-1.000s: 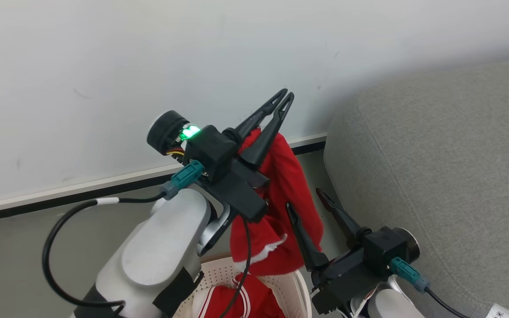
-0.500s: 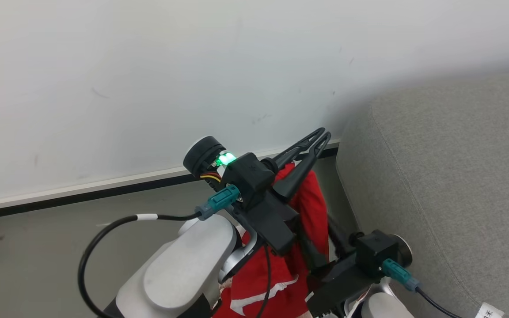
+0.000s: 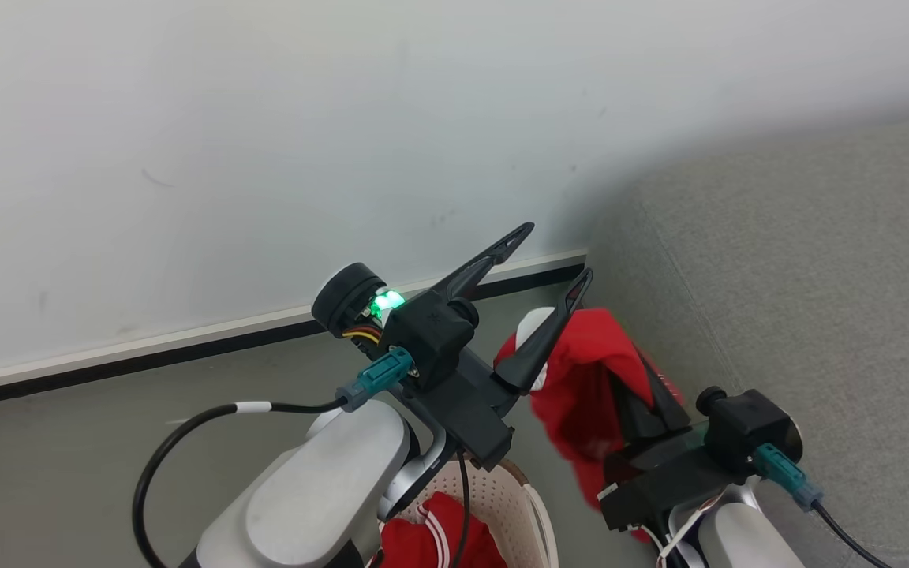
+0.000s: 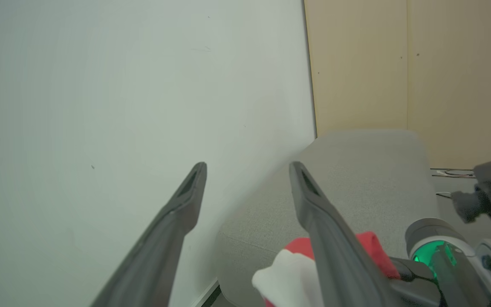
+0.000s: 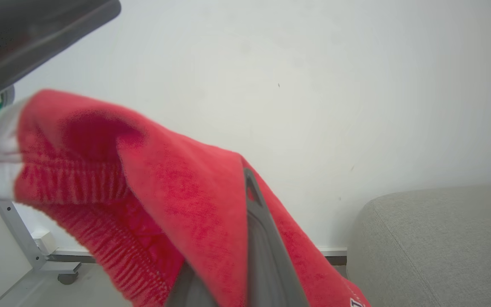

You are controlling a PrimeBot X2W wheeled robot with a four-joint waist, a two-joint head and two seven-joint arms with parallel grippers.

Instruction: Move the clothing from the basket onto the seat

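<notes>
Bright red clothing (image 3: 585,371), a white band at its edge, ribbed red elastic showing in the right wrist view. A second red garment (image 3: 431,532) with thin white stripes lies in the basket (image 3: 502,497), which is cream-white and dotted with rows of small holes. The seat (image 3: 817,276) is light grey and finely woven. The left gripper (image 3: 558,251) is black with a green light glowing behind it, a teal plug (image 3: 375,377) below. The wall (image 3: 344,118) is pale grey-white, the skirting (image 3: 186,343) white over black.
</notes>
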